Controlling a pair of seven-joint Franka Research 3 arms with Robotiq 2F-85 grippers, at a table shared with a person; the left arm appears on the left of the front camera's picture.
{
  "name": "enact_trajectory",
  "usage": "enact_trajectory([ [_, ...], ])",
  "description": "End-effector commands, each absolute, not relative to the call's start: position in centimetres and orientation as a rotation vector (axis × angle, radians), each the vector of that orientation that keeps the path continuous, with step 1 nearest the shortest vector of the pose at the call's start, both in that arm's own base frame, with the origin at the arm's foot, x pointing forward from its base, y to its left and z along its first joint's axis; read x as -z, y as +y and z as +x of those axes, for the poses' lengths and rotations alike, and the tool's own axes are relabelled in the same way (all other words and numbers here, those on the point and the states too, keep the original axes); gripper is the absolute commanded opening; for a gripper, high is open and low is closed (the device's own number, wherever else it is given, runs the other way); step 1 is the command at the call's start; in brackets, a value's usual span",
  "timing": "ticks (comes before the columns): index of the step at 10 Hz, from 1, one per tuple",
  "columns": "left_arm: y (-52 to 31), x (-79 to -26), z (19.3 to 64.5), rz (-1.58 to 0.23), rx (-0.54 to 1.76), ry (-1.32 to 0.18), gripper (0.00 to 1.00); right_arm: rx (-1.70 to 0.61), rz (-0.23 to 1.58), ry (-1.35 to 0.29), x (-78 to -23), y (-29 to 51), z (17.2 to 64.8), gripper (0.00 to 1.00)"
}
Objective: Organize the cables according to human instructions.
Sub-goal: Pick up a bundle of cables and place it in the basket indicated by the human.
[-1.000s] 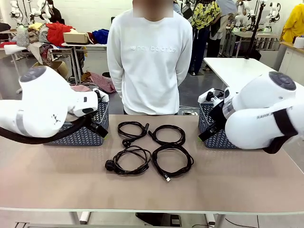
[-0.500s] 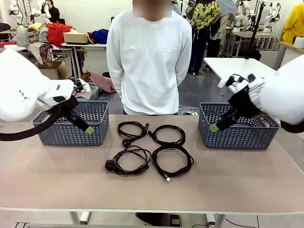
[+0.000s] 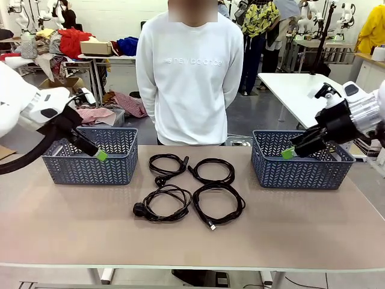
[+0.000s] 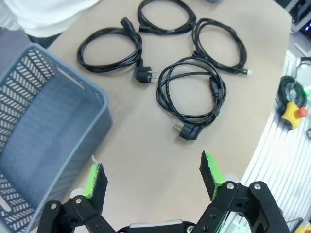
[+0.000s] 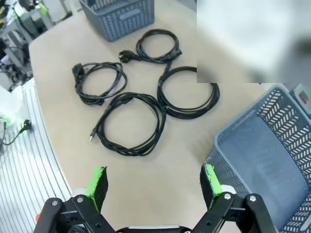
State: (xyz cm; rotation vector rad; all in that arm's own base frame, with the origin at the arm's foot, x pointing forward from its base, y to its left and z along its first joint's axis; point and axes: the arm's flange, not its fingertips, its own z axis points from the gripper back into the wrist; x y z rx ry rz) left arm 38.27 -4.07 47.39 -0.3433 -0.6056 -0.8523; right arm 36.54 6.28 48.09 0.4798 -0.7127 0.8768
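Note:
Four black cables lie coiled in a two-by-two block at mid-table: back left (image 3: pixel 167 164), back right (image 3: pixel 212 171), front left (image 3: pixel 163 203) and front right (image 3: pixel 218 203). The front-left coil (image 4: pixel 192 94) and the back-left coil (image 4: pixel 111 48) end in chunky plugs. From the right wrist the coils (image 5: pixel 131 124) (image 5: pixel 189 92) lie ahead of the fingers. My left gripper (image 3: pixel 101 155) (image 4: pixel 153 177) hangs open at the left basket's near side. Over the right basket's near left corner, my right gripper (image 3: pixel 289 153) (image 5: pixel 153 182) is open too. Neither touches a cable.
A grey-blue basket (image 3: pixel 90 171) stands at the table's back left, and another (image 3: pixel 301 176) at the back right. Both look empty (image 4: pixel 43 121) (image 5: pixel 272 155). A person in a white sweater (image 3: pixel 189 72) stands behind the far edge, hands out of sight.
Both arms have swung up and outward from in front of the baskets, uncovering them. The grippers stayed open and the cables have not moved.

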Motion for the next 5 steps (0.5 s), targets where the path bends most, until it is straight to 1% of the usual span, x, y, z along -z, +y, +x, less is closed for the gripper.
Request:
enact_trajectory([
  [1,-2.9,-47.2,38.9,-0.394,0.857,-0.620,1.00,-0.909,0.532,-0.731,-46.3,5.9,35.0,1.00],
  [3,-2.8,-47.6,39.3,-0.405,0.813,-0.640,1.00,-0.912,0.552,-0.722,-46.2,6.0,35.0,1.00],
  [4,-3.2,-47.4,38.5,-0.372,0.834,-0.618,1.00,-0.884,0.520,-0.714,-47.9,6.2,36.4,1.00],
  [5,-3.2,-47.4,38.5,-0.372,0.834,-0.618,1.00,-0.884,0.520,-0.714,-47.9,6.2,36.4,1.00],
])
